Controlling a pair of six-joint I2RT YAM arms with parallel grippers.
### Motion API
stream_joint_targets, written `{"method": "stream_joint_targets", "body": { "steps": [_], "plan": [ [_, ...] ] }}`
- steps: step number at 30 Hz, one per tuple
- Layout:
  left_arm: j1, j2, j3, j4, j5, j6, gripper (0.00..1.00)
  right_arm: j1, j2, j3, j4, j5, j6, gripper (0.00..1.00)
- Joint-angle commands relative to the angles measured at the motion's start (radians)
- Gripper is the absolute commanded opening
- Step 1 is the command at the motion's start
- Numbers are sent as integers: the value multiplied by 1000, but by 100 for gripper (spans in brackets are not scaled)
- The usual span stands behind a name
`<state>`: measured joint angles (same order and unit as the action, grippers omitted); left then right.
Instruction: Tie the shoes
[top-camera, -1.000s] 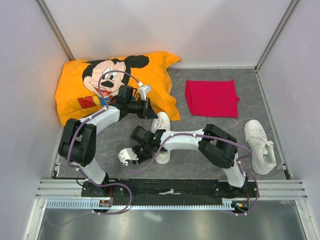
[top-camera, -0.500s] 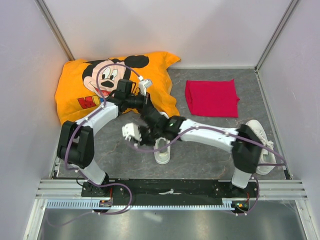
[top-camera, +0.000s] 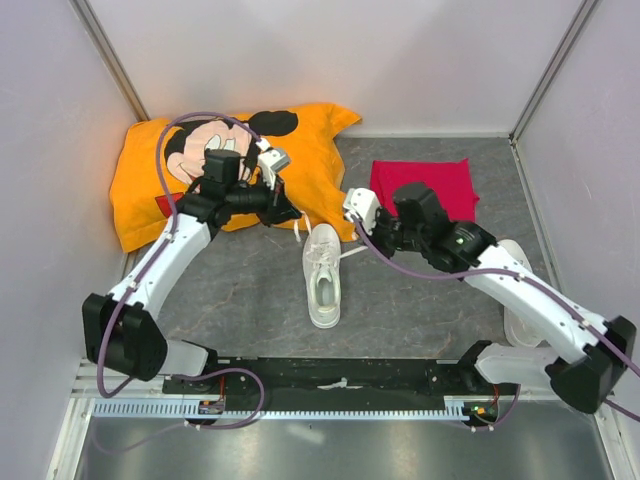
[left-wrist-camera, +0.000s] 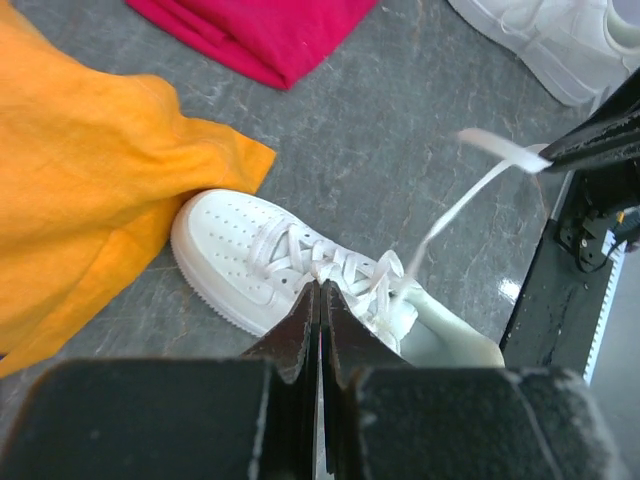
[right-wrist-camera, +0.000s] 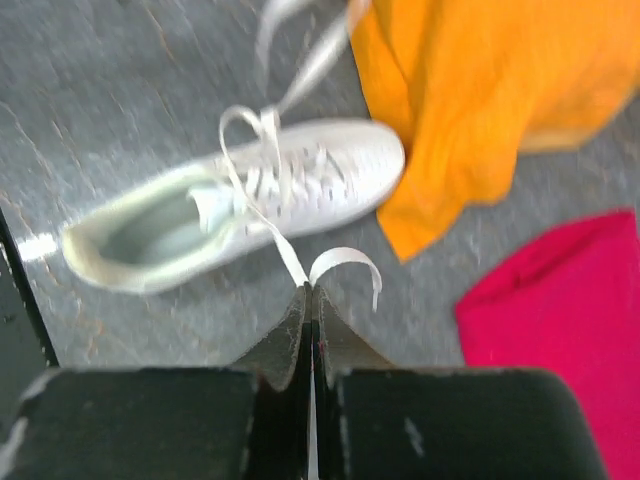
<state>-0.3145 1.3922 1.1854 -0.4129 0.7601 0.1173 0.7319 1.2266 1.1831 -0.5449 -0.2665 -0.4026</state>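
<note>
Now | right tool (right-wrist-camera: 310, 292): pinching lace (right-wrist-camera: 288, 258) | left tool (left-wrist-camera: 318, 290): closed | shoe (top-camera: 322, 275): upright

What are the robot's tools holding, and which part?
The right tool pinches the middle white sneaker's thin white lace near its end. The left tool seems to pinch the other lace.

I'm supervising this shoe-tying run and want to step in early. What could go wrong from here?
1. The right gripper pinches a lace near its end; a hard pull may slide it out.
2. Nothing pins the shoe, and the left gripper seems to hold the other lace, so tension could drag or tip it.
3. The pillow corner lies beside the toe; slack lace could catch there.
</note>
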Motion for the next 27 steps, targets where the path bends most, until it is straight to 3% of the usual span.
{"method": "stream_joint_targets", "body": {
  "steps": [1, 7, 17, 27],
  "plan": [
    [112, -74, 5, -66, -13, 39, 2, -8, -152, -69, -64, 218, 73, 0],
    [268, -136, -20, -112, -24, 54, 2, -88, -288, -157, -95, 338, 79, 0],
    [313, -208, -96, -161, -83, 114, 1, -140, -449, -298, -148, 521, 10, 0],
    [457, -248, -138, -263, -177, 214, 2, -140, -405, -381, -107, 463, -56, 0]
  ]
}}
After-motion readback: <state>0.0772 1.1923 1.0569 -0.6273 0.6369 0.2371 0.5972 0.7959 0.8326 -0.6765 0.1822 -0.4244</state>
